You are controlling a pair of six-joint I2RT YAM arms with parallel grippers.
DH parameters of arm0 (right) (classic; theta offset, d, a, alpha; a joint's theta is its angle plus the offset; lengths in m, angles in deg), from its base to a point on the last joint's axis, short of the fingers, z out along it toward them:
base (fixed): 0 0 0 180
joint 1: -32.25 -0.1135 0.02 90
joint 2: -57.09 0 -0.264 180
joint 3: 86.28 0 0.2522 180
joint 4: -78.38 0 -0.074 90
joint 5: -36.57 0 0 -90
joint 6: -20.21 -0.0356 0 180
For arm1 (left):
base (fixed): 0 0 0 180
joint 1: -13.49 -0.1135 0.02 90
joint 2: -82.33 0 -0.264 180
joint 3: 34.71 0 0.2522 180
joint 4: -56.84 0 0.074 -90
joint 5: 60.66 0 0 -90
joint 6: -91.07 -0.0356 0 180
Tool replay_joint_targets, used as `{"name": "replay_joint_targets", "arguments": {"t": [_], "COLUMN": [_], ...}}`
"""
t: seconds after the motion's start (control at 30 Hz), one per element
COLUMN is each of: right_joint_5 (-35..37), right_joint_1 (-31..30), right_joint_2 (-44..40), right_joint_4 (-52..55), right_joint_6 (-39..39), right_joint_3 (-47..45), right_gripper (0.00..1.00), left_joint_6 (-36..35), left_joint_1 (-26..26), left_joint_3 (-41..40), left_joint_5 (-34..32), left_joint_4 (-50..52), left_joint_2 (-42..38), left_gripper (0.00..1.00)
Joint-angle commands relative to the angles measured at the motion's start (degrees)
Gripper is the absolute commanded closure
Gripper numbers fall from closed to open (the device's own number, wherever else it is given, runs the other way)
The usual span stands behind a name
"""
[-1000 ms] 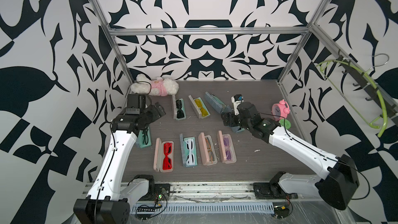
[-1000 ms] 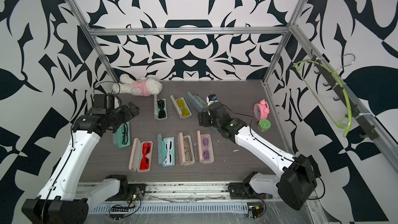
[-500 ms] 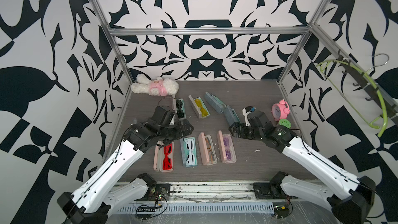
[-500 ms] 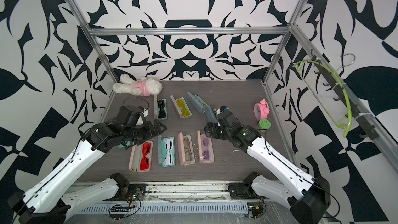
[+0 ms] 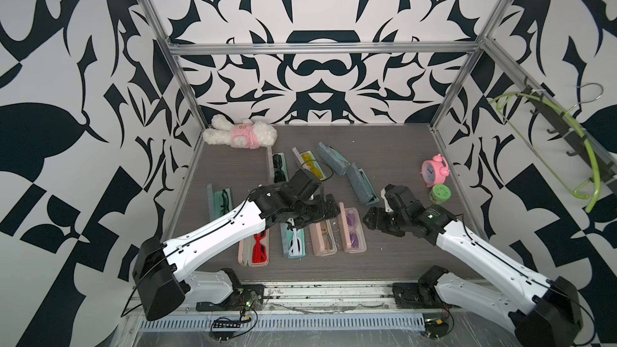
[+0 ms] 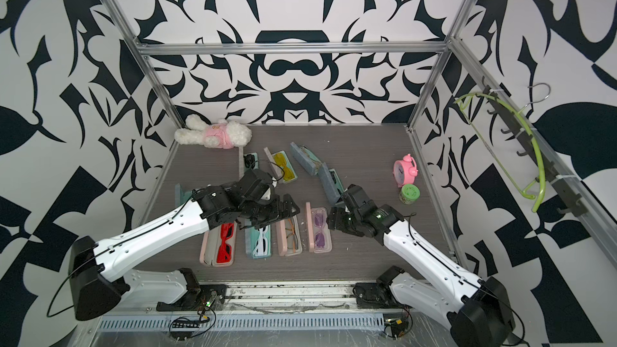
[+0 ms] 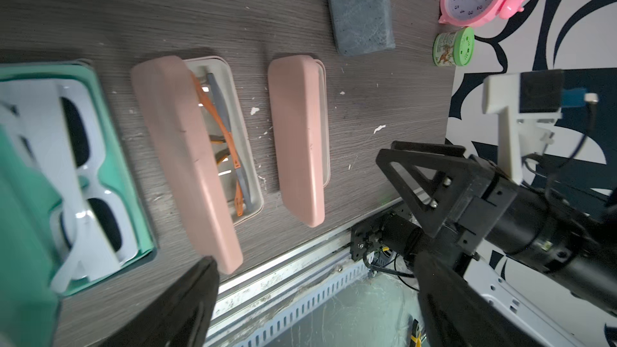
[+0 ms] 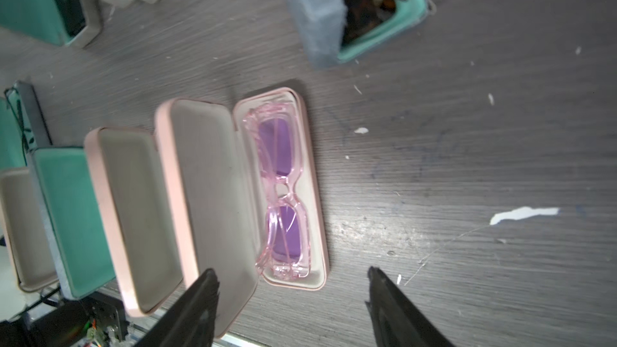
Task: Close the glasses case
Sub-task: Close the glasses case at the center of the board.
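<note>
A: So, which step are we on? Start w/ the left side.

B: Approach, I'd say; the lid's up, not yet shut. The left gripper hovers well left of the round pink alarm clock and forward of it. Its fingers are spread wide w/ nothing in them, above the far ends of the open cases in the front row.

A: Which cases?

B: Going toward the clock: pink hard case w/ red glasses, mint case w/ white-framed glasses, pink case w/ orange-armed glasses, then the pink hard case w/ purple-lensed glasses. That last is the row's closest to the clock, though well apart from it. Prob. the target, since both arms point at it.

A: Right side?

B: The right gripper sits on that case's clock side, just beside it, jaws apart, gripping nothing.

A: Next move?

B: My guess is a finger goes behind the raised lid on its side away from the clock and tips it clockward till it shuts. The other arm may need to steady the tray.

A: Do the views differ?

B: The right wrist cam shows the lid lining and the glasses lying flat inside. The left wrist cam sees only the lid's outer back, glasses hidden, plus the right gripper nearby. Top views give both arms, but contact w/ the lid can't be told.
</note>
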Motion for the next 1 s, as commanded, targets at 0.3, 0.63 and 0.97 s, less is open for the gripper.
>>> {"name": "replay_joint_targets", "arguments": {"t": [0.3,0.63,0.97], "right_joint_5": [-7.3,-8.5,-7.8], "right_joint_1": [3.7,4.1,4.1], "right_joint_2": [3.9,8.4,9.8], "right_joint_4": [-8.2,-12.2,-13.0], "right_joint_6": [0.9,1.9,3.0], "right_joint_3": [-5.2,-7.0,-7.6], "right_gripper": [0.38,0.56,0.66], "left_joint_6": [0.3,0.2,-0.2], "left_joint_1": [2.0,2.6,3.5], "left_joint_3": [3.3,3.2,3.5], "left_joint_5": [3.6,3.5,3.6], "left_joint_4": [-4.0,-4.5,-4.5], "left_joint_2": [8.4,10.9,12.1], "left_gripper": [0.12,0.23,0.31]}}
